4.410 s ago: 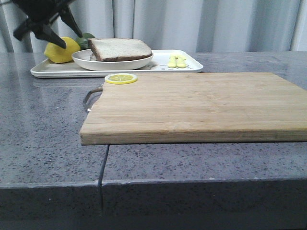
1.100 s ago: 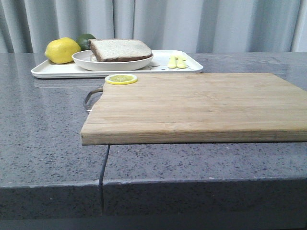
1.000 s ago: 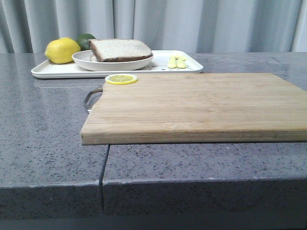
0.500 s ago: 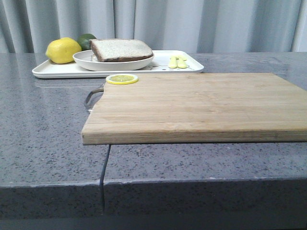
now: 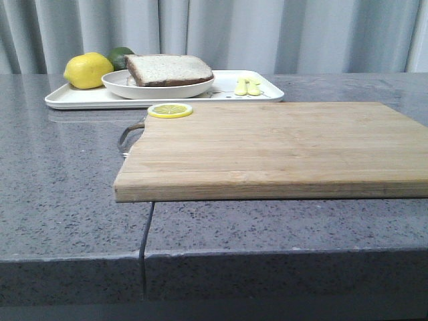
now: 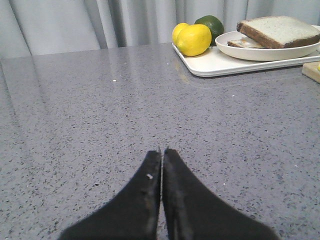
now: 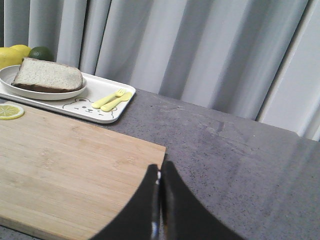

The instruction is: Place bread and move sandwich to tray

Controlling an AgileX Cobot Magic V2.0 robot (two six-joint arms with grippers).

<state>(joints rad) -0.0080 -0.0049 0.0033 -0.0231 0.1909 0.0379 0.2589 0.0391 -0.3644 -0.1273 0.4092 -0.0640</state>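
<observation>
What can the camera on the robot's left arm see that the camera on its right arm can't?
Only the left wrist view shows the shut left gripper. Only the right wrist view shows the shut right gripper, the bear drawing on the flat white tray, the small yellow fork and spoon and the round lemon slice. Both show the yellow lemons, dark green lime and brown-crusted bread on the round white plate.

Both grippers, left [image 6: 161, 152] and right [image 7: 159, 172], show matte black tapered jaws, pointed at the tips.
</observation>
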